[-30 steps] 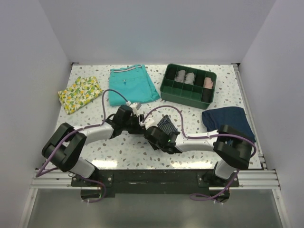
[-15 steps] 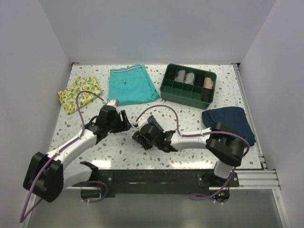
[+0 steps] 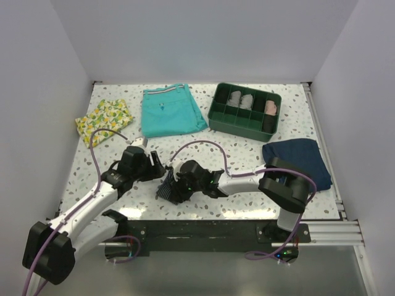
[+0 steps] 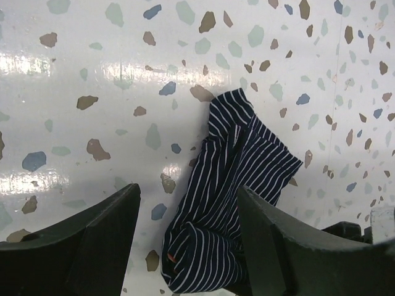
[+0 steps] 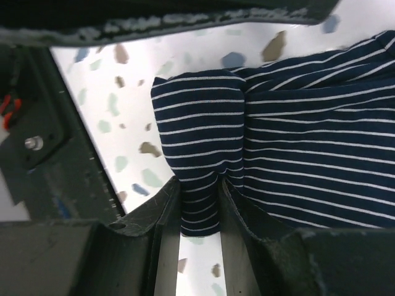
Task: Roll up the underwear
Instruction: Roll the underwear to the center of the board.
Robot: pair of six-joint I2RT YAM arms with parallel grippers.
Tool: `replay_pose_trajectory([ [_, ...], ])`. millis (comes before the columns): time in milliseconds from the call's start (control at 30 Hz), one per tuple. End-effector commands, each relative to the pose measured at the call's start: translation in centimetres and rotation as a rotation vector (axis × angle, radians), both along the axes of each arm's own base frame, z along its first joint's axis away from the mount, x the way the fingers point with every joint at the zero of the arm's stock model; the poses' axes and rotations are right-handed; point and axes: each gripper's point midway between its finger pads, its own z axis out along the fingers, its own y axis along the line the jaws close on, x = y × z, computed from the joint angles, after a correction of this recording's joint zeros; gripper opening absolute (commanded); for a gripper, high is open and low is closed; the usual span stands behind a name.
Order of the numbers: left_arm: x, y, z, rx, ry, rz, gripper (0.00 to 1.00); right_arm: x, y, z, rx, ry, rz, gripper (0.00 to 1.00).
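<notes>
We are pinching the underwear [image 5: 296, 154] between the fingers of the right gripper [image 5: 200, 203]. The left gripper [image 4: 188, 194] is standing open, with the cloth lying beyond its fingers.

underwear [image 3: 167, 187] | navy, pale pinstripes | crumpled heap | near front centre

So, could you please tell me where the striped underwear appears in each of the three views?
Top external: the underwear lies front centre, under the right gripper.
Left wrist: the underwear sits lower centre-right.
Right wrist: the underwear fills centre and right, a fold pinched.
Shared landmark: the speckled tabletop.
</notes>
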Motion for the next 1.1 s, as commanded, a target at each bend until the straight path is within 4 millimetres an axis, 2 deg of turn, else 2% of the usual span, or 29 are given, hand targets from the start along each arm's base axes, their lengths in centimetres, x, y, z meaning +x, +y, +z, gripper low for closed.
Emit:
replay_pose_trajectory([
  [0,0.0,-0.6,0.5,-0.046,-0.022,-0.016,0.69,-5.6,-5.6,-6.2,-0.198,0.318,0.011,0.2],
  [33,0.0,-0.7,0.6,-0.05,-0.022,-0.018,0.69,-5.4,-5.3,-5.9,-0.174,0.336,-0.007,0.19],
  [100,0.1,-0.7,0.6,-0.053,-0.028,-0.021,0.69,-5.2,-5.9,-6.1,-0.172,0.383,-0.036,0.19],
  [167,0.0,-0.8,0.6,-0.055,-0.03,-0.026,0.69,-4.1,-5.9,-5.7,-0.121,0.421,-0.084,0.18],
  [233,0.0,-0.9,0.6,-0.058,-0.032,-0.035,0.69,-3.8,-6.4,-5.9,-0.107,0.493,-0.119,0.18],
  [300,-0.2,-1.0,0.4,-0.066,-0.028,-0.045,0.69,-2.6,-7.1,-6.3,-0.099,0.535,-0.166,0.18],
  [467,-0.8,-2.0,0.3,-0.107,-0.034,-0.098,0.69,-1.9,-7.3,-6.6,-0.101,0.59,-0.189,0.19],
  [667,-1.9,-2.4,-0.8,-0.146,0.002,-0.106,0.69,-1.2,-6.8,-6.7,-0.126,0.596,-0.185,0.19],
  [1067,-3.9,-1.5,-2.1,-0.157,0.082,0.009,0.68,0.4,-5.1,-4.8,-0.134,0.519,-0.091,0.22],
])
